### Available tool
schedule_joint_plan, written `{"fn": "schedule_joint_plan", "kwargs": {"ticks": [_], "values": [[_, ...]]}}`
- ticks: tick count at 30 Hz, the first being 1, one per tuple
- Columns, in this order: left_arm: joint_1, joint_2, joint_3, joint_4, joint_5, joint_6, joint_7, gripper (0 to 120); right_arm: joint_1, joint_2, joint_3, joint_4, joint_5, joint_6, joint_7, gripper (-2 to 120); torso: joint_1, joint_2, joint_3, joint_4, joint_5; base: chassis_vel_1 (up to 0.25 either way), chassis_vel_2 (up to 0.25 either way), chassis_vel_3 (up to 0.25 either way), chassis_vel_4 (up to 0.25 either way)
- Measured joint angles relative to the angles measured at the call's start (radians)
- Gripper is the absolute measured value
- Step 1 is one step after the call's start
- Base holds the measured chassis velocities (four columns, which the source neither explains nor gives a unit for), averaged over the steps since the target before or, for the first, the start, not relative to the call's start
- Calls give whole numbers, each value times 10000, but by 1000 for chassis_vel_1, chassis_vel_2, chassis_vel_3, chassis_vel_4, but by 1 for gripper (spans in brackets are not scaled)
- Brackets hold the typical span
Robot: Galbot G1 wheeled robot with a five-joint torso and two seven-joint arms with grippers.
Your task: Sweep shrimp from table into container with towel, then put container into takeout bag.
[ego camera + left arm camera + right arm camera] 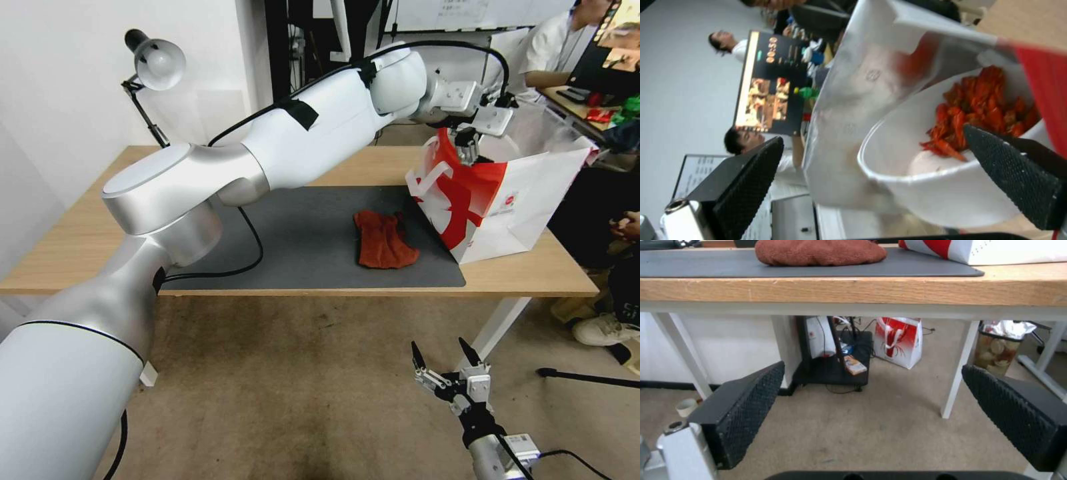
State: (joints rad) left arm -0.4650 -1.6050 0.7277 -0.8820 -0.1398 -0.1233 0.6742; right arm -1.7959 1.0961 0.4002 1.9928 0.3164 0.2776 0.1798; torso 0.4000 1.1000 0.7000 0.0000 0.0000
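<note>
The white takeout bag [520, 193] with red print stands at the right end of the table [80, 233]. My left arm reaches across to it, and my left gripper [467, 150] hangs in the bag's mouth. In the left wrist view the white container [951, 196] holding the shrimp [982, 106] sits inside the bag [862, 83], and the left gripper [873, 133] is open, one finger [1013, 173] in front of the bowl's wall. The rust-red towel [385, 240] lies crumpled on the grey mat [300, 233]. My right gripper [437, 347] hangs open below the table's front edge.
A desk lamp [157, 63] stands at the table's back left. Under the table are a white leg [958, 373], another red-and-white bag [898, 340] and a lined bin [1000, 346]. People sit beyond the table's right end.
</note>
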Motion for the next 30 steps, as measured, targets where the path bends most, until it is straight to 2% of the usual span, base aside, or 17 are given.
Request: {"fn": "schedule_joint_plan", "kwargs": {"ticks": [4,7,8,10,11,12,13,14,16,17,19,20,22,24,26,29,30], "values": [[33,106,133,36,-758,112,-569,100,4,1,5,3,0,0,0,100,1,0,0,2,0,0,0,0,0],[124,325,537,-337,-2682,768,-1891,100,14,3,3,4,-5,0,-1,100,0,0,0,-1,0,0,0,0,0],[124,325,537,-337,-2682,768,-1891,100,14,3,3,4,-5,0,-1,100,0,0,0,-1,0,0,0,0,0],[212,456,680,-695,-4206,1353,-2823,100,61,-3,-10,-11,-10,0,-4,100,0,0,0,-1,0,0,0,0,0],[212,456,680,-695,-4206,1353,-2823,100,61,-3,-10,-11,-10,0,-4,100,0,0,0,-1,0,0,0,0,0],[271,516,690,-891,-5126,1718,-3466,100,93,-14,-23,-22,-9,0,-4,100,1,0,0,0,-1,0,0,0,0],[357,558,674,-1134,-6589,2223,-4592,100,129,-33,-38,-51,-4,4,-4,100,0,0,0,0,-1,0,0,0,0],[357,558,674,-1134,-6589,2223,-4592,100,129,-33,-38,-51,-4,4,-4,100,0,0,0,0,-1,0,0,0,0],[443,592,546,-1363,-8087,2875,-6016,100,152,-52,-56,-77,8,31,-2,100,0,0,0,-3,0,0,0,0,0],[443,592,546,-1363,-8087,2875,-6016,100,152,-52,-56,-77,8,31,-2,100,0,0,0,-3,0,0,0,0,0],[725,734,19,-1906,-9989,3748,-8243,100,179,-72,-60,-94,45,31,2,100,0,0,0,0,0,0,0,0,0],[725,734,19,-1906,-9989,3748,-8243,100,179,-72,-60,-94,45,31,2,100,0,0,0,0,0,0,0,0,0],[1150,993,-424,-2517,-10851,4071,-9222,100,179,-96,-75,-37,206,31,47,100,0,0,0,0,-1,0,0,0,0],[1303,1109,-523,-2761,-11131,4080,-9411,100,183,-111,-76,34,239,31,60,100,0,0,0,-1,-1,0,0,0,0],[1669,1491,-671,-3505,-11906,4062,-9949,100,189,-190,-76,157,261,31,83,100,0,0,-1,1,-2,0,0,0,0],[1924,1726,-722,-3872,-11980,4006,-10134,100,188,-227,-76,179,252,29,101,100,0,0,-1,-1,-1,0,0,0,0],[2719,2561,-934,-4930,-11654,3849,-10512,100,207,-234,-73,304,98,15,124,100,0,0,-1,-4,-2,0,0,0,0]]}}
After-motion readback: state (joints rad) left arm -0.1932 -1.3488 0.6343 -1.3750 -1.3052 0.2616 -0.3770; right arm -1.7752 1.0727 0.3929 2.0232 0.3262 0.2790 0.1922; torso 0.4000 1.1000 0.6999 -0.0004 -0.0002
